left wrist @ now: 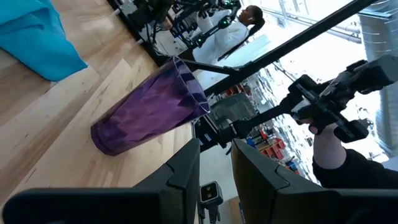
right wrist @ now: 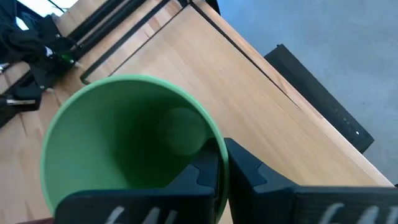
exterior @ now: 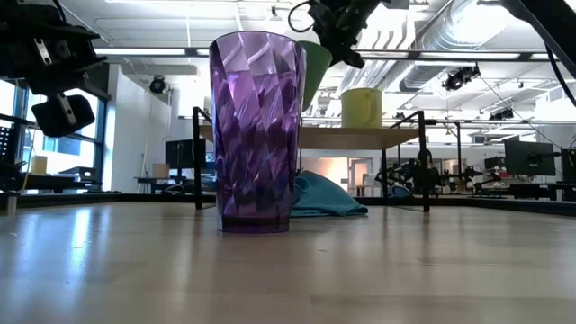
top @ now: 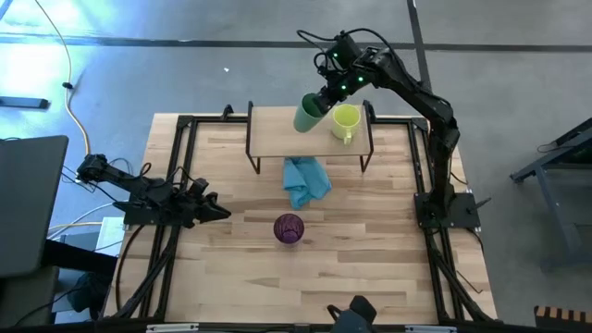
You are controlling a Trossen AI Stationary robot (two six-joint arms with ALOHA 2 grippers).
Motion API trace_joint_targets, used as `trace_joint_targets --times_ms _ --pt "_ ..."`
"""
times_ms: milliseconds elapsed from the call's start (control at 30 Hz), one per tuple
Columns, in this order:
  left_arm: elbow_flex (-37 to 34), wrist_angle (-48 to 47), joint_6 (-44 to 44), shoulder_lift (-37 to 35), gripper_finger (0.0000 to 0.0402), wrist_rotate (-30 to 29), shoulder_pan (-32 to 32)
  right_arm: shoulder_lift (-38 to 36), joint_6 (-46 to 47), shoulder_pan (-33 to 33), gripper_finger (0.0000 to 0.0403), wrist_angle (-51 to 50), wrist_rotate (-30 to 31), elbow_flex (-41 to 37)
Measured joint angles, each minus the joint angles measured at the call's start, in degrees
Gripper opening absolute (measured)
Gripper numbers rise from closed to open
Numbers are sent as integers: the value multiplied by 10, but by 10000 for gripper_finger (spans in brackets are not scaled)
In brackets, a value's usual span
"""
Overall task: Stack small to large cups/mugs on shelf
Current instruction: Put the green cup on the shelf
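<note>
Purple tumbler (top: 289, 228) upright at table (top: 370, 268) front-centre, blue cloth (top: 305, 180) behind it, left gripper (top: 215, 211) parked left, fingers nearly closed, empty; farther back, right gripper (top: 326, 100) pinches green cup (top: 308, 114) rim, tilted above shelf (top: 277, 134), beside yellow-green mug (top: 346, 121).
</note>
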Motion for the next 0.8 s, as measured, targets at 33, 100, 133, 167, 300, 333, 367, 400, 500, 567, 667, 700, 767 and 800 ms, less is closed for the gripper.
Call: trace_joint_targets --times_ms 33,100,133,167,300,333,367,400,500,567,667,700,767,800 --pt "0 0 0 0 83 0 0 3 -2 0 0 0 4 0" --pt "0 0 0 0 83 -1 0 6 -10 0 0 0 10 0" --pt "0 0 0 0 83 -3 0 7 -12 0 0 1 11 0" --pt "0 0 0 0 83 -5 0 8 -15 0 0 2 12 0" --pt "0 1 0 0 83 -11 0 9 -25 0 0 3 12 0" --pt "0 1 0 0 83 -11 0 9 -25 0 0 4 12 0" --pt "0 1 0 0 83 -11 0 9 -25 0 0 5 12 0" --pt "0 1 0 0 83 -12 0 9 -26 0 0 6 12 0" --pt "0 3 0 0 83 -18 0 9 -36 1 0 6 12 0" --pt "0 3 0 0 83 -22 0 9 -45 4 0 6 16 0" --pt "0 4 0 0 83 -26 0 9 -59 8 0 4 38 0" --pt "0 4 0 0 83 -26 0 9 -60 8 0 1 39 0" --pt "0 4 -1 0 83 -27 0 9 -60 9 0 -3 40 0" --pt "0 4 -1 0 83 -27 0 9 -60 9 0 -3 42 0"
